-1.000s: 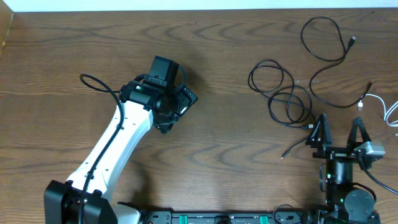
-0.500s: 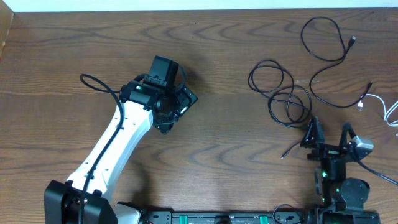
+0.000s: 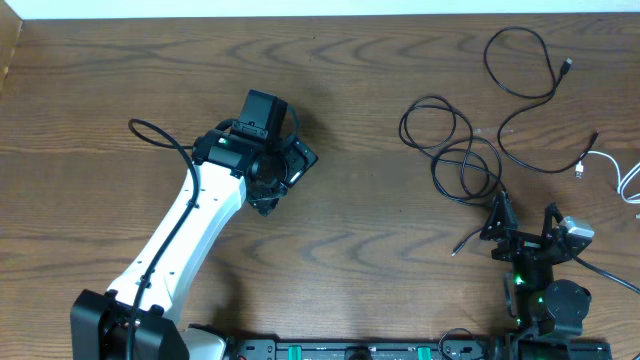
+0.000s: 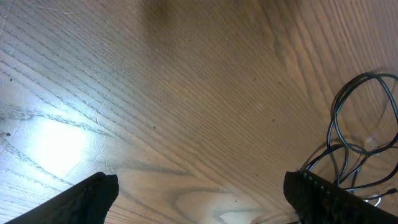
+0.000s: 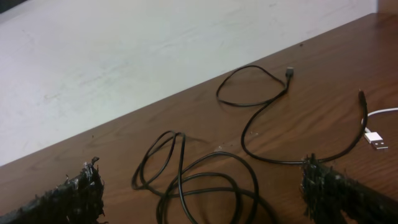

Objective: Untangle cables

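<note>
Right gripper (image 3: 523, 222) hovers wide open and empty, just short of the coiled black cable (image 3: 452, 150) on the wooden surface (image 3: 380, 250). Left gripper (image 3: 283, 178), open and empty too, sits well apart. Farther back loops the second black cable (image 3: 520, 65); the white cable (image 3: 606, 155) lies at the right edge.

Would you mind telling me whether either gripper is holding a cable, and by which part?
Nothing is held. The left gripper and the right gripper both stand open and empty; the cables lie loose on the table.
</note>
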`<state>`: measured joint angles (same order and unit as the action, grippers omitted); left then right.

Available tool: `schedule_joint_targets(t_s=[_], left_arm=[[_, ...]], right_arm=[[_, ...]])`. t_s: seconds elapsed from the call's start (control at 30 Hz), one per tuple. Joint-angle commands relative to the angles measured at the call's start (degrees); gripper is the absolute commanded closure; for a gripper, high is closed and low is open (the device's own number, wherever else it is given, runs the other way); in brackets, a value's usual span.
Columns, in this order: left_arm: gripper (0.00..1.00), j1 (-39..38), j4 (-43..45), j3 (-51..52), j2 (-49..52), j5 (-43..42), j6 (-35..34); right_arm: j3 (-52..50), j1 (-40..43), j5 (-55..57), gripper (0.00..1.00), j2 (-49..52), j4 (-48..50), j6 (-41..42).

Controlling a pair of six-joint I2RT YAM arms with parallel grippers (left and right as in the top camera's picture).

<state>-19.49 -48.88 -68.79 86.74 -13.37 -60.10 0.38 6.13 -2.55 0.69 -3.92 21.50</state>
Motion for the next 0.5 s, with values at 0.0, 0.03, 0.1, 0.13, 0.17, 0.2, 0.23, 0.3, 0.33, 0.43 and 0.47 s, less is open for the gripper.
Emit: schedule_joint_targets(t_s=[0.0, 0.03, 0.1, 0.13, 0.17, 0.2, 0.23, 0.3, 0.33, 0.43, 0.47], left_arm=[[0.08, 0.2, -0.1, 0.4, 0.1, 0.6, 0.5], [0.08, 0.2, -0.1, 0.4, 0.1, 0.6, 0.5], [0.08, 0.2, -0.1, 0.4, 0.1, 0.6, 0.5], [0.08, 0.2, -0.1, 0.4, 0.1, 0.6, 0.5], [0.08, 0.2, -0.1, 0.4, 0.1, 0.6, 0.5], [0.08, 0.2, -0.1, 0.4, 0.1, 0.6, 0.5], [0.08, 0.2, -0.1, 0.4, 0.1, 0.6, 0.5], [0.08, 0.2, -0.1, 0.4, 0.1, 0.6, 0.5], [0.08, 0.2, -0.1, 0.4, 0.1, 0.6, 0.5], [0.08, 0.2, -0.1, 0.4, 0.1, 0.6, 0.5], [0.08, 0.2, -0.1, 0.4, 0.1, 0.6, 0.5]], right_arm=[[-0.1, -0.6, 0.7, 0.01, -0.3, -0.3, 0.3], [-0.1, -0.6, 0.7, 0.01, -0.3, -0.3, 0.3], [-0.1, -0.6, 0.7, 0.01, -0.1, -0.4, 0.3], [-0.1, -0.6, 0.7, 0.01, 0.2, -0.4, 0.3], [-0.1, -0.6, 0.7, 0.01, 0.4, -0.4, 0.3], [-0.1, -0.6, 0.7, 0.01, 0.5, -0.3, 0.3], [-0.1, -0.6, 0.7, 0.01, 0.5, -0.3, 0.3], [-0.1, -0.6, 0.7, 0.01, 0.5, -0.3, 0.3], [-0.1, -0.6, 0.7, 0.01, 0.5, -0.3, 0.3], [-0.1, -0.6, 0.7, 0.01, 0.5, -0.3, 0.3], [-0.1, -0.6, 0.7, 0.01, 0.5, -0.3, 0.3]])
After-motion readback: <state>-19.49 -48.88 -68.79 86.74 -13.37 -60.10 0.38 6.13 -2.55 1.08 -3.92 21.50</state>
